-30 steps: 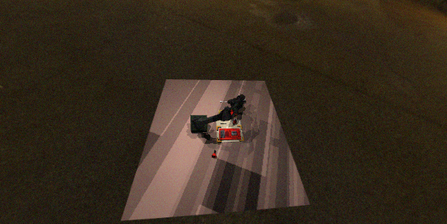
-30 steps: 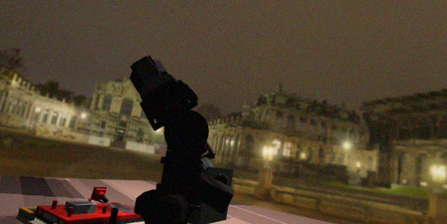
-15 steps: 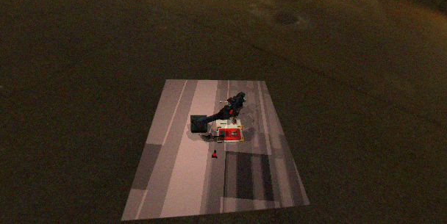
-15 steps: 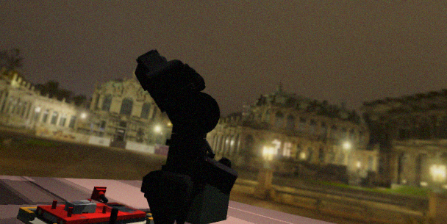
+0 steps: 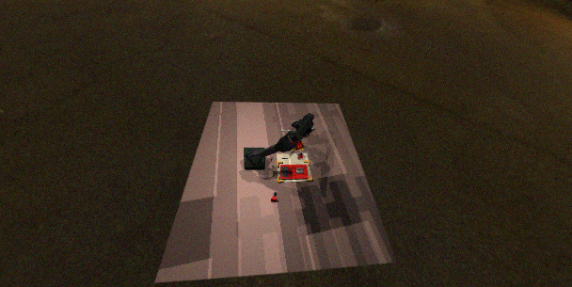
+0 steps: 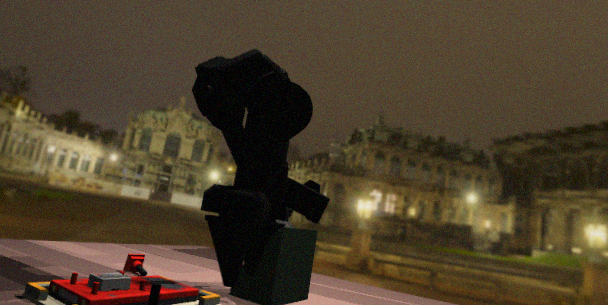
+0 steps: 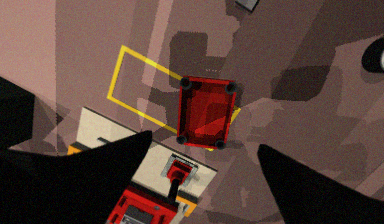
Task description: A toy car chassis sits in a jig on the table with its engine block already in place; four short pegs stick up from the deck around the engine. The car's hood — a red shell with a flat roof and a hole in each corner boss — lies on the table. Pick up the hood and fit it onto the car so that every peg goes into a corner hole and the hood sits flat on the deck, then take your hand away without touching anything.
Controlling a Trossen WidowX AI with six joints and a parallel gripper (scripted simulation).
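Observation:
The red hood [image 7: 206, 112] [image 5: 299, 145] lies past the fingertips in the wrist view, its hollow side and dark corner bosses facing the camera, overlapping a yellow outline. Whether it rests flat cannot be told; it is hidden in the exterior view. My gripper [image 7: 204, 142] is open and empty, with the hood clear of both fingers. The red chassis [image 5: 293, 178] [image 6: 170, 291] [image 7: 164, 212] sits in its jig, with a grey engine block [image 6: 109, 282] on the deck. Red pegs [image 6: 74, 278] stand up around the engine.
The yellow outline [image 7: 116, 72] lies beside the cream jig plate [image 7: 95, 129]. A small red part [image 7: 179, 171] [image 5: 300, 156] stands on that plate. Another red part [image 5: 274, 199] stands on the table. A wheel [image 7: 370, 56] and a grey part [image 7: 249, 4] are at the wrist view's edges.

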